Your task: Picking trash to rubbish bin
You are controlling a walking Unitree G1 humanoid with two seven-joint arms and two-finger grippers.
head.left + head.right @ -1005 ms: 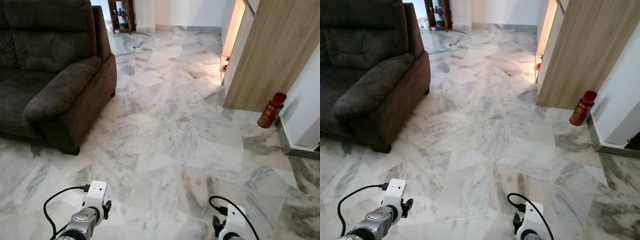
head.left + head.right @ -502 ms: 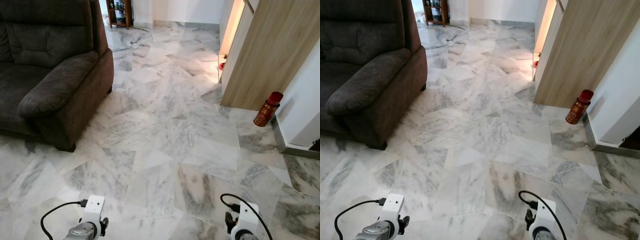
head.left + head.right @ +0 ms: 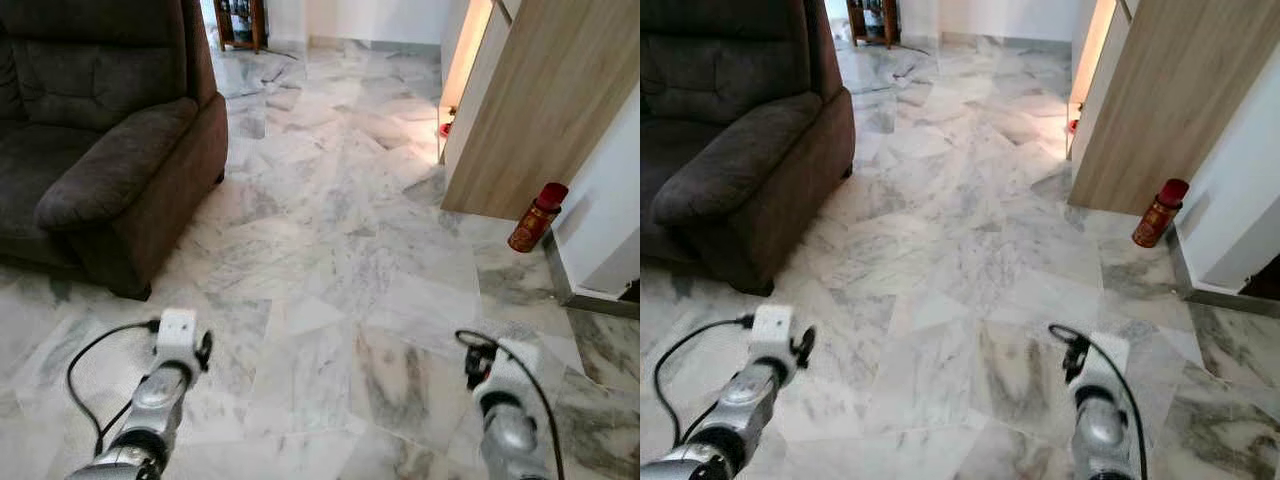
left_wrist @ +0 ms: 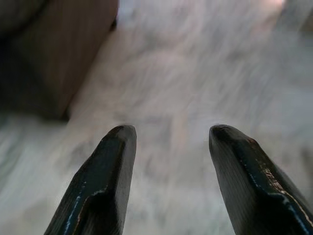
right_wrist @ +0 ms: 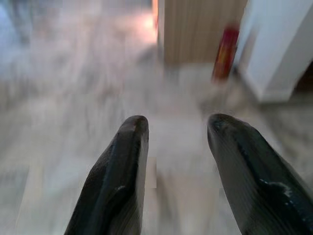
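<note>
1. Both arms have risen and reached further forward into the head views than a second ago, and the sofa has slid slightly, so the camera has moved as the robot walks.
2. Left tool hangs over the floor near the sofa's front corner, its black fingers spread wide with nothing between them; the right tool is likewise wide and empty, aimed toward the red can.
3. That red can, standing upright against the white wall just beside the wooden cabinet, looks like the likeliest piece of trash; I cannot make out a rubbish bin.
4. Risks, as I judge them: the wrist views are blurred, so a reach made while walking could miss or tip the can. It is cylindrical with a domed cap and probably glossy, so it would roll on the polished marble.
5. The corner between wall and cabinet is tight; the right arm could scrape the panel.
6. Loose black cables looping from the wrists might snag on the soft, plush sofa arm.
</note>
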